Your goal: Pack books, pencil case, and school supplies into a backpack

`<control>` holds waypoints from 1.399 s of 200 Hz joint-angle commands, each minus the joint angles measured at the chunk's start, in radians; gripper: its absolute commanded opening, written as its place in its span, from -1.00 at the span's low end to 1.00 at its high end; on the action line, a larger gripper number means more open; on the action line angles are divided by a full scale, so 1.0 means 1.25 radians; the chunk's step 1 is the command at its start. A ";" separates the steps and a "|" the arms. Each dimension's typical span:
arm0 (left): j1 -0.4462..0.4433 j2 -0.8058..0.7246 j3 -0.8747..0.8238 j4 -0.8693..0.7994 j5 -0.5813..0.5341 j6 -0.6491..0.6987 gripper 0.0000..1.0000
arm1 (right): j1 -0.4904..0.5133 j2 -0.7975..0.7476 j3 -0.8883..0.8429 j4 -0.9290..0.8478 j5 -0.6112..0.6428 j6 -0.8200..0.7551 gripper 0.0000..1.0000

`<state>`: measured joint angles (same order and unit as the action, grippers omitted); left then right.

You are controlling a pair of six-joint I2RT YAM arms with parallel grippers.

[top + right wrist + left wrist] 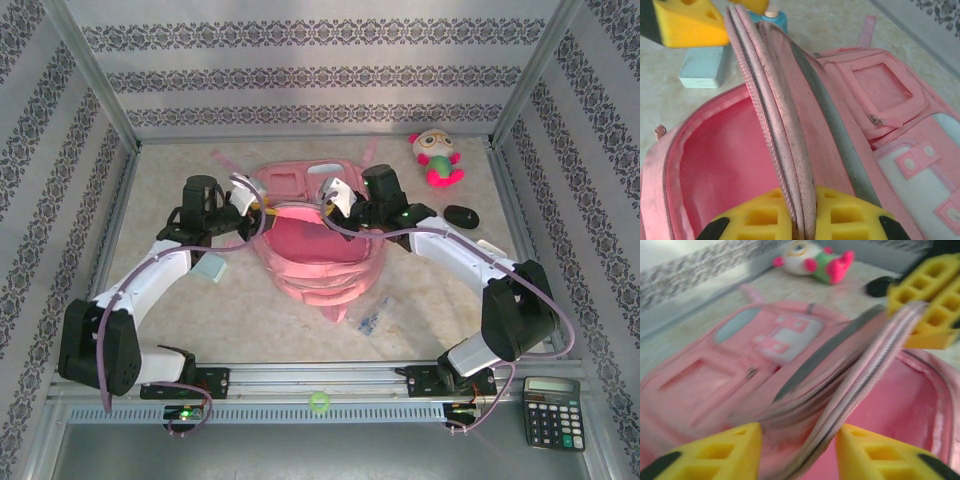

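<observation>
The pink backpack (pixel 318 268) lies mid-table with its main pocket gaping, pink lining showing (pixel 725 160). My right gripper (pixel 807 215) is shut on the raised zip rim of its flap (pixel 772 115); from above it is at the flap's right end (pixel 333 197). My left gripper (pixel 797 450) straddles the same rim farther left (pixel 250 203), its yellow fingers (pixel 715 452) apart around the fabric. A clear packet with bluish contents (pixel 372 318) lies in front of the backpack. A pale teal-and-white piece (pixel 210 268) sits left of it. Books and pencil case are out of view.
A pink-and-green plush toy (pixel 437 157) sits at the back right, with a small black object (pixel 461 216) near it. A black calculator (pixel 552 410) rests at the front right, past the rail. A small green ball (pixel 319 402) lies on the rail. Metal frame posts border the table.
</observation>
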<state>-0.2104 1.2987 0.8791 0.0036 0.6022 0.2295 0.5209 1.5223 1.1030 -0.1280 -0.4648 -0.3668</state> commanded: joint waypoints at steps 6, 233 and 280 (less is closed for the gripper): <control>-0.008 -0.075 0.045 -0.222 -0.299 -0.239 0.15 | 0.040 -0.018 0.020 0.042 0.128 0.179 -0.90; 0.177 0.242 0.081 -0.528 -0.454 -0.924 0.91 | 0.119 0.002 0.029 0.059 0.209 0.370 -0.90; 0.184 0.294 0.086 -0.509 -0.445 -0.935 0.83 | 0.123 -0.004 0.024 0.059 0.209 0.365 -0.89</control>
<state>0.0055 1.6367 0.9630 -0.6437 0.0383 -0.9039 0.6594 1.5520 1.1385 -0.0933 -0.2207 0.0547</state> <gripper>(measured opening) 0.927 0.098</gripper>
